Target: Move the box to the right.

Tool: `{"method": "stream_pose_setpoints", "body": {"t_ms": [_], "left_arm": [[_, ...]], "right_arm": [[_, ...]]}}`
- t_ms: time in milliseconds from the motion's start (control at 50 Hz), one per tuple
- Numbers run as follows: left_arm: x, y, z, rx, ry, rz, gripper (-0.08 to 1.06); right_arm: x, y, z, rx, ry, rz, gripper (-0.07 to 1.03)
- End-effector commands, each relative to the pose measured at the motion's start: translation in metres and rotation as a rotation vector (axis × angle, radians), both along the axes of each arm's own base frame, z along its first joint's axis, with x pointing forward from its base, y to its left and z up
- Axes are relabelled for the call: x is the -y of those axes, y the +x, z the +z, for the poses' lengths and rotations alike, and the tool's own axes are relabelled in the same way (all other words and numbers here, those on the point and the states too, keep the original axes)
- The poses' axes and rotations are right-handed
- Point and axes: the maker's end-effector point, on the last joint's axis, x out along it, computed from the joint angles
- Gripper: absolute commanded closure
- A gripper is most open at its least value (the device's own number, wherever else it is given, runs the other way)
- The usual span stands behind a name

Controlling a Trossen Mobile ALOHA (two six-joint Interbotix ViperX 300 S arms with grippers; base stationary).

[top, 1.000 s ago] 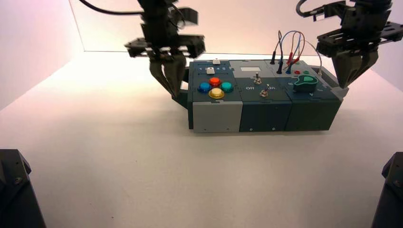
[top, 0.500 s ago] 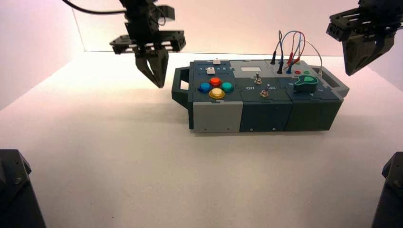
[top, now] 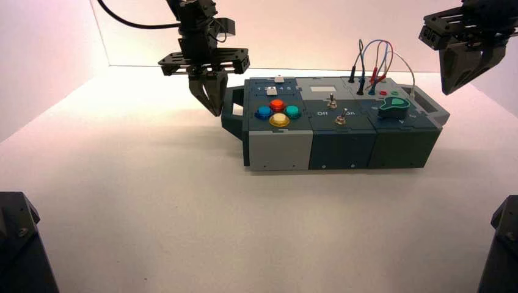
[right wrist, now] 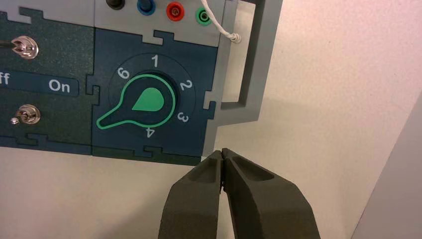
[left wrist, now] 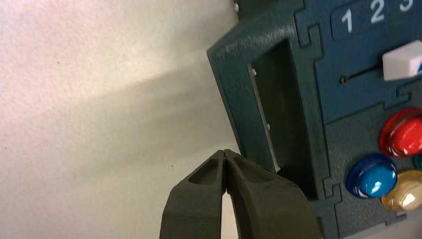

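Box [top: 342,122] sits right of centre on the pale table [top: 201,220], long side across the high view, light grey front panel [top: 279,150] at its left end. Left gripper [top: 217,115] at the box's left handle [top: 233,113], fingertips pressed together, nothing between them; contact with the handle: cannot tell. Right gripper [top: 448,93] above and near the right handle [top: 430,104], also closed on nothing. On top, left section: red button [top: 277,105], blue button [top: 263,112], green button [top: 292,112], yellow button [top: 279,119]. Middle: two toggle switches [right wrist: 28,114]. Right: green-outlined knob [right wrist: 144,102], its narrow end between 4 and 6. Looped wires [top: 382,58] rise at the far right.
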Motion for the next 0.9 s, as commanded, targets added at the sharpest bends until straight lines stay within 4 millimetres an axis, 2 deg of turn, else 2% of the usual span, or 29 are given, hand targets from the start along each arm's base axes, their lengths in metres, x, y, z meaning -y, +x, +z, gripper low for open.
{"method": "stream_pose_setpoints", "body": {"t_ms": [20, 240, 600, 900], "left_arm": [[0.025, 0.005, 0.012, 0.039, -0.031, -0.034, 1.01], [0.036, 0.009, 0.007, 0.040, -0.033, -0.051, 1.01], [0.064, 0.012, 0.015, 0.046, -0.046, -0.101, 1.01], [0.082, 0.012, 0.014, 0.038, -0.048, -0.124, 1.01]], "right_arm": [[-0.003, 0.005, 0.012, 0.049, 0.016, -0.004, 0.98], [-0.004, 0.002, 0.028, 0.101, 0.033, -0.009, 0.98], [-0.004, -0.003, 0.028, 0.089, 0.030, -0.003, 0.98], [-0.004, -0.006, 0.033, 0.090, 0.034, -0.008, 0.98]]}}
